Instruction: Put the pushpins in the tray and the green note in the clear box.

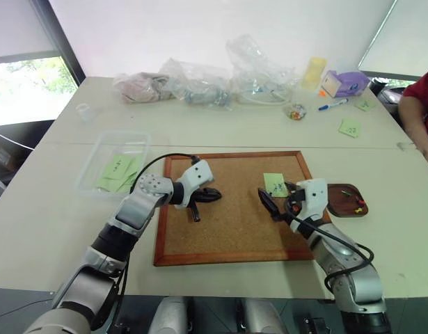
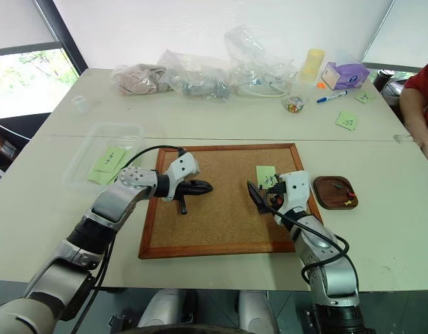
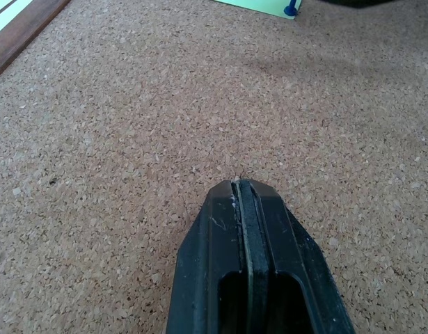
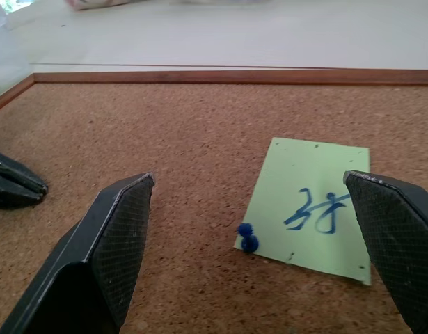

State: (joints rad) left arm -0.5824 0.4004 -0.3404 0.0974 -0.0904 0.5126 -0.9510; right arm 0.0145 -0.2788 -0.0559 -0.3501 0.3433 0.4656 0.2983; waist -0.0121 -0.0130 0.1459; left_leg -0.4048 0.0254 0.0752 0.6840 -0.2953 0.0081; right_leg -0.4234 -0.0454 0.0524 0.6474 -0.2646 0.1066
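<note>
The green note (image 4: 311,209) lies on the cork board (image 1: 227,223) near its right side, held by a blue pushpin (image 4: 247,236) at one corner. My right gripper (image 4: 248,177) is open just in front of the note, its fingers spread to either side of it and the pin. My left gripper (image 1: 208,195) is shut and empty, low over the middle of the board. The dark wooden tray (image 1: 335,202), right of the board, holds a few pushpins (image 1: 357,207). The clear box (image 1: 95,156), left of the board, has green notes inside.
Wrinkly clear bags (image 1: 200,83), a yellow cup (image 1: 313,69), a purple box (image 1: 346,83), a blue marker (image 1: 333,105) and a small dish of pins (image 1: 295,111) line the table's far side. Loose green notes (image 1: 350,127) lie at the right, near a person's arm (image 1: 415,118).
</note>
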